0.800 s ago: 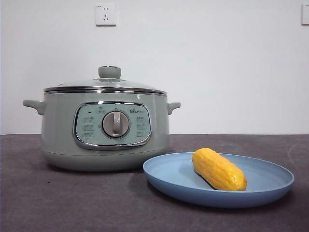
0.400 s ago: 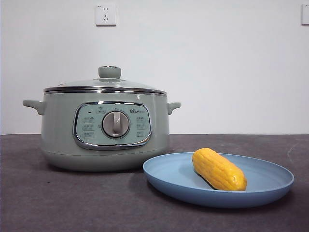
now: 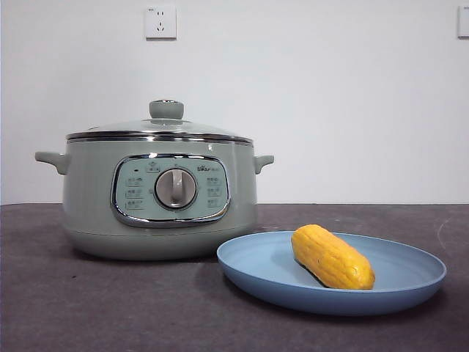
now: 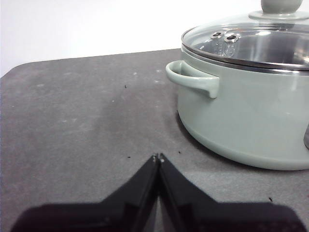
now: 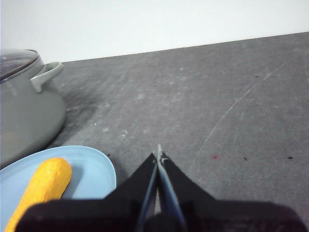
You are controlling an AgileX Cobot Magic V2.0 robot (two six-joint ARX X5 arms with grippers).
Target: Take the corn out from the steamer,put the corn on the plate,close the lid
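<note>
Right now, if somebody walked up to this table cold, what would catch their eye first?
Probably the yellow-orange corn, lying alone on the light-blue plate at the front of the dark table. Next, the big sage-green steamer just behind and beside the plate, with its glass lid on. Both arms wait apart from these things: the left gripper near the steamer's handle side, the right gripper beside the plate, both with jaws shut and empty.
</note>
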